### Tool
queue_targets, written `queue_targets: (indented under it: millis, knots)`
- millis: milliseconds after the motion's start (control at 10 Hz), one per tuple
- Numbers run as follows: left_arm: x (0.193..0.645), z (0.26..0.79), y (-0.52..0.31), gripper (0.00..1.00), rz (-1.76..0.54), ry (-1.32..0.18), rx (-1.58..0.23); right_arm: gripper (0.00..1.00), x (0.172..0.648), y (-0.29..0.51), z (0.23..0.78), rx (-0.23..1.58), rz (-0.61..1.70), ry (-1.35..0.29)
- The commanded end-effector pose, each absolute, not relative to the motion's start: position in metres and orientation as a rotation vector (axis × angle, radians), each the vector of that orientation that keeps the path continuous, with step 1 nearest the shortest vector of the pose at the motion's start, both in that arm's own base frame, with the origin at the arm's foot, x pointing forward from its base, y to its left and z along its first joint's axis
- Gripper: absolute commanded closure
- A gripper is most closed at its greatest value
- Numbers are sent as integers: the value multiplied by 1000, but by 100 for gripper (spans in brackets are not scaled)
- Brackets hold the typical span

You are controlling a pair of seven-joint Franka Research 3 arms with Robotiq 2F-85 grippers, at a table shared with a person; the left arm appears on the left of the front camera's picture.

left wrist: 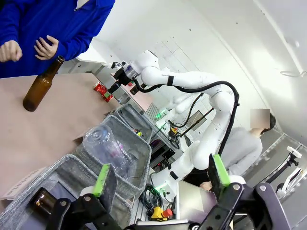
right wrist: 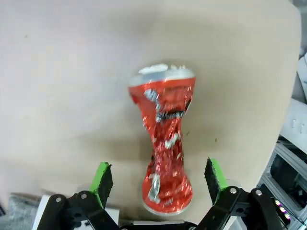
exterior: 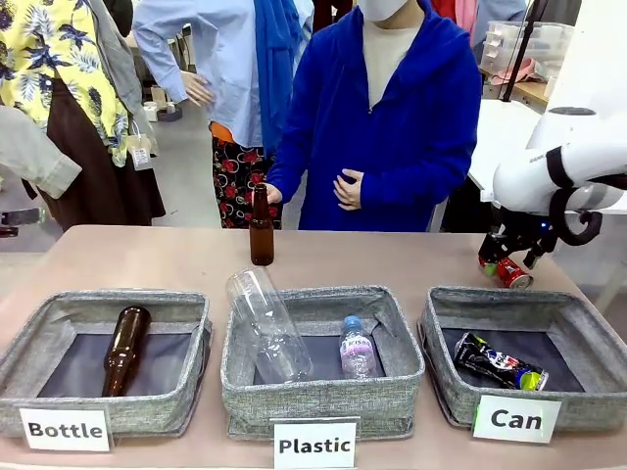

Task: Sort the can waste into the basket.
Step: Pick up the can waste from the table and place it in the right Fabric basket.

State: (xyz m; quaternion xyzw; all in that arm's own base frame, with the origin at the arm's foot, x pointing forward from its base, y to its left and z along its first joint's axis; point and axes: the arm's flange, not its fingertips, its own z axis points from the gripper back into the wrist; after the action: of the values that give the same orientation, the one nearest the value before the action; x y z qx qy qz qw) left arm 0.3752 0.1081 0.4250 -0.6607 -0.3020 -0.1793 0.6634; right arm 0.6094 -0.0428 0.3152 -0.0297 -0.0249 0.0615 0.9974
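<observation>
The red can (right wrist: 165,143) is crumpled glossy metal; the right basket (exterior: 593,406) (signed "Can") is matt woven cloth; the table (exterior: 147,259) is smooth and matt.

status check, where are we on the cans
Both jaws open; right pair lined up either side of the red can on the table, not gripping. Black can already in the Can basket. Nothing between red can and basket.

Brown bottle (exterior: 261,227) upright on table (exterior: 147,259)

White right arm (exterior: 588,162) with black cable (exterior: 566,236); its black pincer (right wrist: 159,175) tipped with green pads (right wrist: 102,178).
</observation>
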Motion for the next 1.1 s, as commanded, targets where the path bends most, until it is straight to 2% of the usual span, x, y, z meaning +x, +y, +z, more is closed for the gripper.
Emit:
queue_targets:
  millis: [0,800,900,1000]
  knots:
    - [373,427,107,0,-404,-678,-1487,0,627,-44,312,-50,74,-35]
    - [373,427,107,0,-404,-678,-1487,0,641,-53,273,-30,10,41]
    - [373,427,107,0,-404,-678,-1487,25,641,-53,271,-45,20,45]
    - [373,427,107,0,-404,-678,-1487,60,640,-53,270,-64,32,75]
